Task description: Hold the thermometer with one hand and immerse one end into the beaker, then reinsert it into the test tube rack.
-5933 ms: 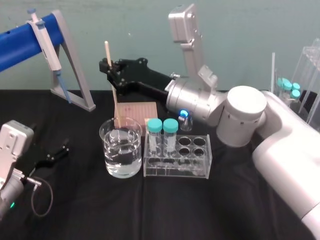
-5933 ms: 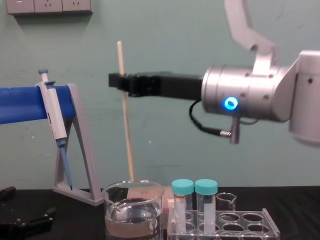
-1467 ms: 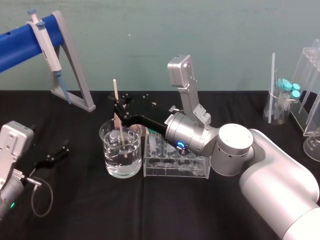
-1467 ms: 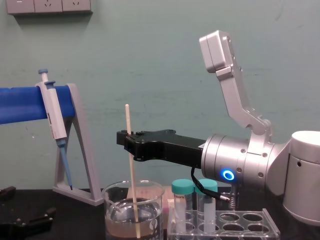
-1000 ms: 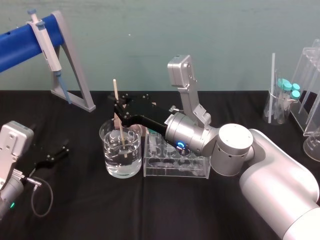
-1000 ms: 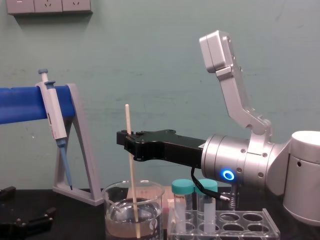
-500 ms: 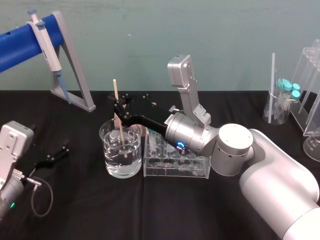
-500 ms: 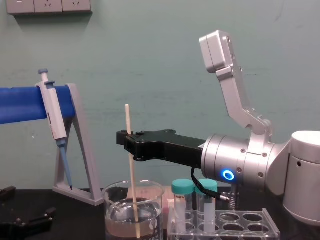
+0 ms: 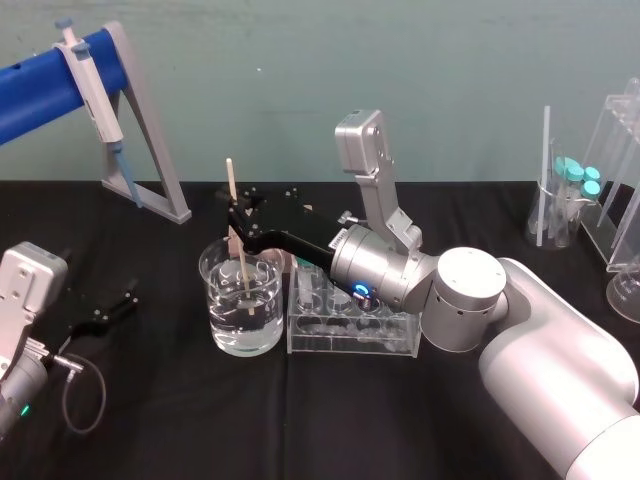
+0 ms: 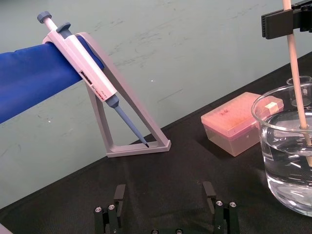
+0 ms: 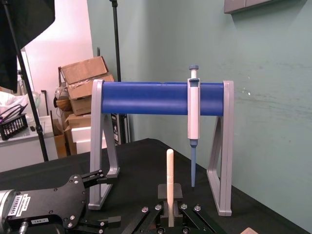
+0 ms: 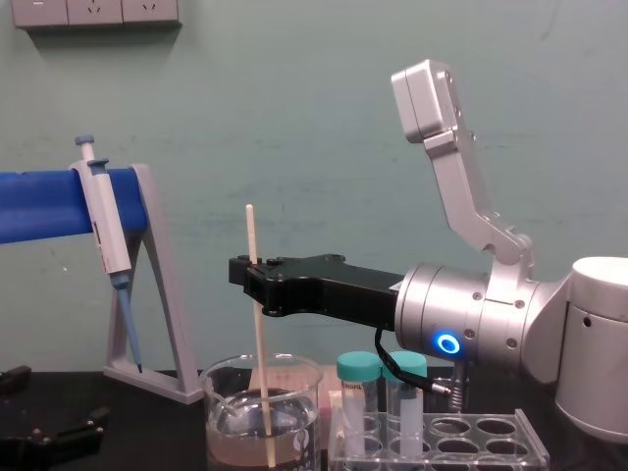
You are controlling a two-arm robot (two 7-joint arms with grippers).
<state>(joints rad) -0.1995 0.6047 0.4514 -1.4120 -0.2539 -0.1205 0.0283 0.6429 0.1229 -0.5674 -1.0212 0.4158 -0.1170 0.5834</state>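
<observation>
My right gripper (image 9: pixel 237 222) is shut on the thermometer (image 9: pixel 232 180), a thin cream rod held nearly upright over the beaker (image 9: pixel 222 330). The rod's lower end stands in the beaker's clear liquid, about halfway down, as the chest view shows with the thermometer (image 12: pixel 257 324) and beaker (image 12: pixel 231 432). The right gripper (image 12: pixel 251 280) grips the rod at about two thirds of its height. The clear test tube rack (image 9: pixel 392 338) with two teal-capped tubes sits just right of the beaker, partly behind the arm. My left gripper (image 10: pixel 165 197) rests open at the table's left.
A grey angled stand (image 9: pixel 145 140) with a blue bar carries a pipette (image 9: pixel 92 85) at the back left. A pink box (image 10: pixel 233 122) sits behind the beaker. Clear glassware and teal-capped tubes (image 9: pixel 572 185) stand at the back right.
Since the earliest frames my right gripper has come down with the thermometer, putting its lower end into the beaker's liquid. Over the last second nothing has moved.
</observation>
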